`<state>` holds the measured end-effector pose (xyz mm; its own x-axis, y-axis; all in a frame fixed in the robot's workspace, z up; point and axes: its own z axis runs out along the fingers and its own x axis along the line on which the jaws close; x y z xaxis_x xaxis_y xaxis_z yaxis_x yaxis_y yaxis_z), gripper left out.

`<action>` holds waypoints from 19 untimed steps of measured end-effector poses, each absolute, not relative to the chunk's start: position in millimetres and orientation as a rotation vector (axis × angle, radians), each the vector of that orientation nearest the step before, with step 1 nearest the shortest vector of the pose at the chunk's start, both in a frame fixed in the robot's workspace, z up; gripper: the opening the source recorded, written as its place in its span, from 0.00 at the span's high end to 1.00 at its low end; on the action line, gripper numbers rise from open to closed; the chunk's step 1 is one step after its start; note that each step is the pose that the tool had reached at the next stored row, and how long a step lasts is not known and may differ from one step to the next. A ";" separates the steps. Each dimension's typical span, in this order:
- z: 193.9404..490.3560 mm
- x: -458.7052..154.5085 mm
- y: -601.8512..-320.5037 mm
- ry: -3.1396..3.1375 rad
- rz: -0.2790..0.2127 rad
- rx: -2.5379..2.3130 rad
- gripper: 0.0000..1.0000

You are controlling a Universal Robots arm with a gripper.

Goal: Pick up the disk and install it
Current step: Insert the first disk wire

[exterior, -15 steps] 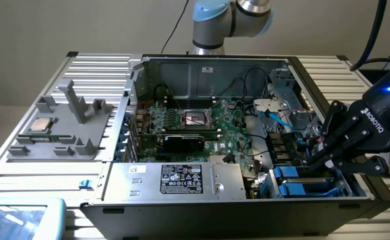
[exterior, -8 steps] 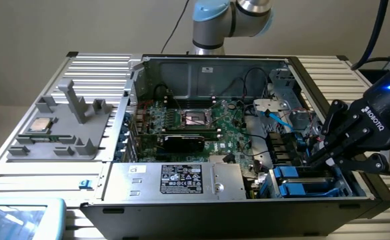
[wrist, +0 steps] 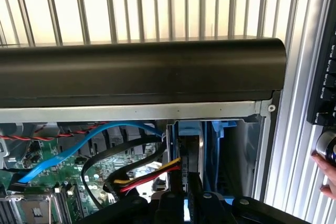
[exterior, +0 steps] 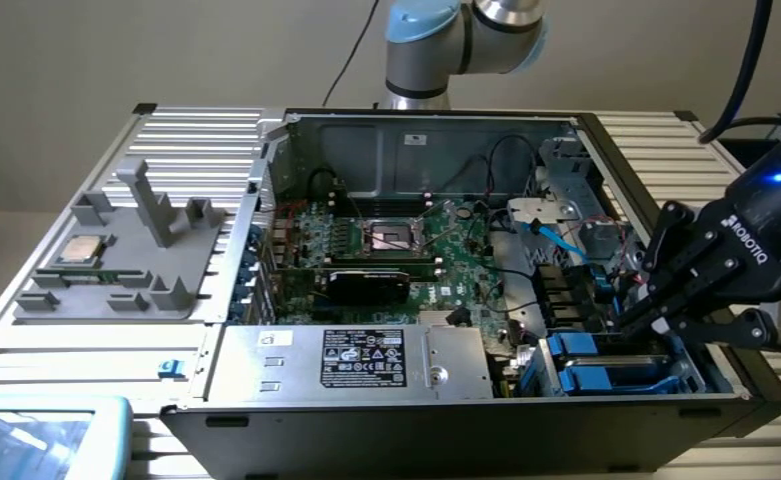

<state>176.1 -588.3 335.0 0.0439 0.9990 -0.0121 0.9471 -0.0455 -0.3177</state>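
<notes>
Resting place of the disk: the disk (wrist: 190, 148) stood on its thin edge in the drive slot at one corner of the computer case (exterior: 404, 128), in the lower right of the exterior view.
Disk look: grey metal, with a blue frame at its far end.
Pincer: the gripper (exterior: 630, 318) hung down into that corner. In the wrist view its two black fingers (wrist: 169, 203) sat close together, pinching the near edge of the disk.
Beside the disk: red and yellow wires (wrist: 152, 174) and a blue cable (wrist: 79, 148) lay just beside it.
Blue trays: two blue trays (exterior: 590, 348) lay in the bay, near the gripper.
Middle of the case: a green board (exterior: 464, 262).
Lower middle: a big silver box (exterior: 363, 360) with a black label.
Far left: a small silver chip (exterior: 85, 250) lay on a grey tray (exterior: 90, 285), well apart from the case.
Hand: a person's hand (wrist: 328, 174) showed outside the case wall.
</notes>
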 end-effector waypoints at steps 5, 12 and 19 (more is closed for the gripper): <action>334.8 176.1 -588.3 -2.003 0.340 -2.093 0.84; 333.0 176.4 -587.1 -2.003 0.340 -2.093 0.84; 332.6 176.4 -586.2 -2.004 0.339 -2.093 0.84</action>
